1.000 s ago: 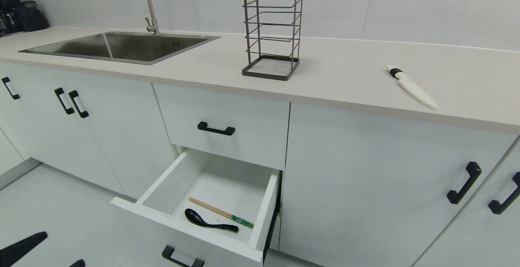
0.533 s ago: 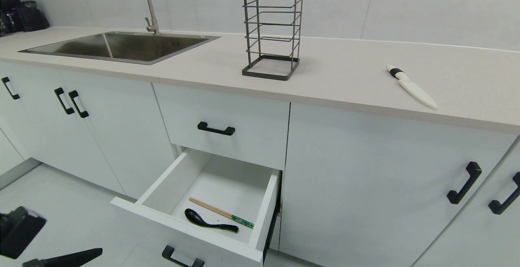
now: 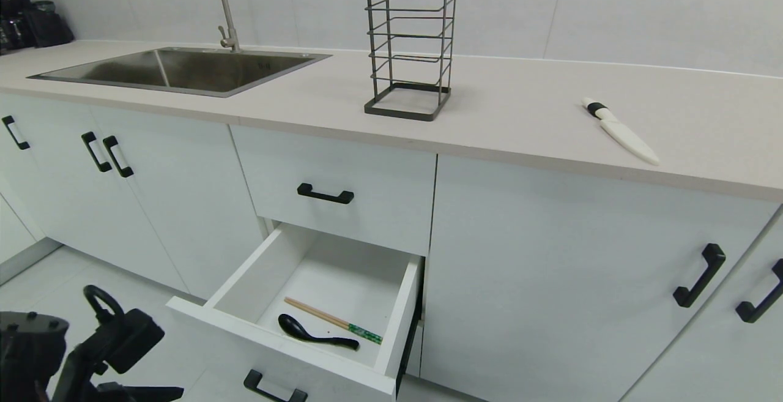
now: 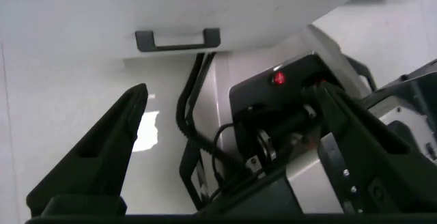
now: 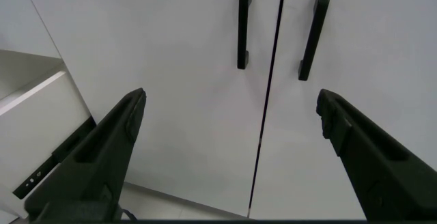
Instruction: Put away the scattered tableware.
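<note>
Hanging low, left gripper (image 4: 232,98) gapes empty; right gripper (image 5: 232,101) likewise | spoon (image 3: 315,333), chopsticks (image 3: 333,320) in open drawer (image 3: 400,316), right of left gripper | knife (image 3: 619,131) on counter (image 3: 520,108), far up-right of it

Black wedge fingers (image 5: 102,156) on left gripper (image 4: 230,94) and right gripper (image 5: 231,98) — looped black cable (image 4: 183,108), small red light (image 4: 278,79)

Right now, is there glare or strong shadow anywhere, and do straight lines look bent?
Head view: soft, even light; the rack casts barely a shadow on the counter, and cabinet edges splay outward. Left wrist view: a bright glare patch on the floor. Right wrist view: flat light, no glare.
</note>
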Controlling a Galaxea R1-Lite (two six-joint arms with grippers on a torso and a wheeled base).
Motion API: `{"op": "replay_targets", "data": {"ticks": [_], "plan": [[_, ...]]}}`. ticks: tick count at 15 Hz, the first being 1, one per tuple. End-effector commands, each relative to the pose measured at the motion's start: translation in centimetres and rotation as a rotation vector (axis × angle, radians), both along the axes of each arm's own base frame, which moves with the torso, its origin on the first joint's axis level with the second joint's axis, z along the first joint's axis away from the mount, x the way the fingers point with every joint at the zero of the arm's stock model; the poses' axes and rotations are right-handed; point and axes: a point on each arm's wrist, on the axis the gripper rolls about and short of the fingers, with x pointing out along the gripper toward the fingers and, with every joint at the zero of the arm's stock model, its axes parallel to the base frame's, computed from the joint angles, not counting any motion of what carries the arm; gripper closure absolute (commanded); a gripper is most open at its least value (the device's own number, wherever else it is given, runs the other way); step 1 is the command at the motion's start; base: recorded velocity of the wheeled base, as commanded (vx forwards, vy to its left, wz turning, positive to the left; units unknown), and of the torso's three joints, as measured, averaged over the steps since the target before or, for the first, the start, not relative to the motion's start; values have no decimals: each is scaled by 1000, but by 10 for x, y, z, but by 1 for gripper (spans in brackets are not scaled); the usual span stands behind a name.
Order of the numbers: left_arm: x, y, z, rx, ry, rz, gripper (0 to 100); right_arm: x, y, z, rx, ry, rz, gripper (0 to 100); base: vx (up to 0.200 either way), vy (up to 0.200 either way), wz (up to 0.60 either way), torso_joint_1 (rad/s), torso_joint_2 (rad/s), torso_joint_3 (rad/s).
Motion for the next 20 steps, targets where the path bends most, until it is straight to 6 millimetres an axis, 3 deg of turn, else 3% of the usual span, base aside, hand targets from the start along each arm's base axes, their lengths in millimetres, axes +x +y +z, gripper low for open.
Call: {"op": "replay_targets", "data": {"ticks": [1,7,9,20], "plan": [[20,-3,-16,52,91,20,0,0,0,0,0,5,0,0,0,0,0,0,0,0],[62,-12,-40,102,58,51,0,0,0,0,0,5,0,0,0,0,0,0,0,0],[68,-14,-44,103,39,51,0,0,0,0,0,5,-1,0,0,0,0,0,0,0],[101,-22,-41,81,-104,32,0,0,0,0,0,5,0,0,0,0,0,0,0,0]]}}
